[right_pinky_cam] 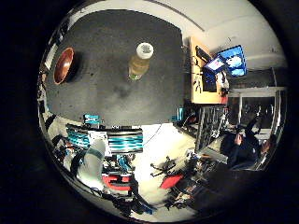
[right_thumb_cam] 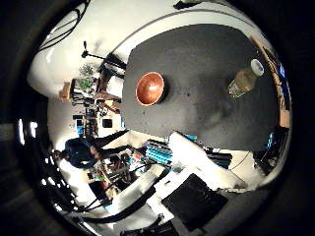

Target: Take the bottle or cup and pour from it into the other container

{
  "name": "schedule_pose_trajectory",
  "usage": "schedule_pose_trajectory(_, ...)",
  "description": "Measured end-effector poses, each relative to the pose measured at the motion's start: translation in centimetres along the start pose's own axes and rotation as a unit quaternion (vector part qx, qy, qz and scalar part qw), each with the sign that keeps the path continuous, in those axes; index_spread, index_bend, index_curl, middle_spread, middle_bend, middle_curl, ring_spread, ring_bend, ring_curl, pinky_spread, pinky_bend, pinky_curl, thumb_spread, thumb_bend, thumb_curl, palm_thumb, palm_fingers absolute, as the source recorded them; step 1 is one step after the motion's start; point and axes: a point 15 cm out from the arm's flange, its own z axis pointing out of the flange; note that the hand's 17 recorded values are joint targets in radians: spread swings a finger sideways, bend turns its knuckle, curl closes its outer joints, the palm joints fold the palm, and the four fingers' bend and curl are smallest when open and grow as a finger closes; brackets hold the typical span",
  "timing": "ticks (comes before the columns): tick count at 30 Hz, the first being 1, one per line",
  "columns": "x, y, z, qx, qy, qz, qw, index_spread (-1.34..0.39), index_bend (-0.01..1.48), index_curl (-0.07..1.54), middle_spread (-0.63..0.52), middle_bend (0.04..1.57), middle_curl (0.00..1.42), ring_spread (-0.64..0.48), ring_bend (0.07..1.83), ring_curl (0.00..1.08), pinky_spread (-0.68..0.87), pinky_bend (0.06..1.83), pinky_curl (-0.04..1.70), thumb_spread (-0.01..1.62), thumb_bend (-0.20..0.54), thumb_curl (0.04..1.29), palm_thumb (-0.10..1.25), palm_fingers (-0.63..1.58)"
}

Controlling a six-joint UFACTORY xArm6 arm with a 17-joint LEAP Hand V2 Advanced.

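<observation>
Two items apart, round wooden bowl [right_thumb_cam: 150, 88], capped plastic bottle [right_pinky_cam: 140, 61]

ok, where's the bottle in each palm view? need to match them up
Little finger side palm view: the bottle stands upright on the dark table, apart from the wooden bowl.
Thumb side palm view: same bottle, white cap, near the table's edge, well clear of the bowl.
Shared landmark: the wooden bowl on the table.

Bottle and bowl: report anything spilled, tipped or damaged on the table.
Nothing stands out. The bottle stands upright with its cap on, the bowl sits upright apart from it, and the dark table shows no spill.
</observation>
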Motion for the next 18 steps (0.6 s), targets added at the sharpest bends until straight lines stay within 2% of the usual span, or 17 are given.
schedule_pose_trajectory(9,0.5,-1.1,0.2,0.015,0.001,-0.005,1.000,-0.40,0.17,0.34,0.00,0.19,0.29,0.18,0.21,0.23,0.43,0.54,0.07,1.03,-0.027,0.32,0.63,0.22)
schedule_pose_trajectory(18,3.4,-1.6,0.1,0.062,-0.038,0.039,0.997,-0.38,0.16,0.29,-0.01,0.20,0.32,0.17,0.26,0.25,0.44,0.62,0.07,1.03,-0.028,0.31,0.54,0.23)
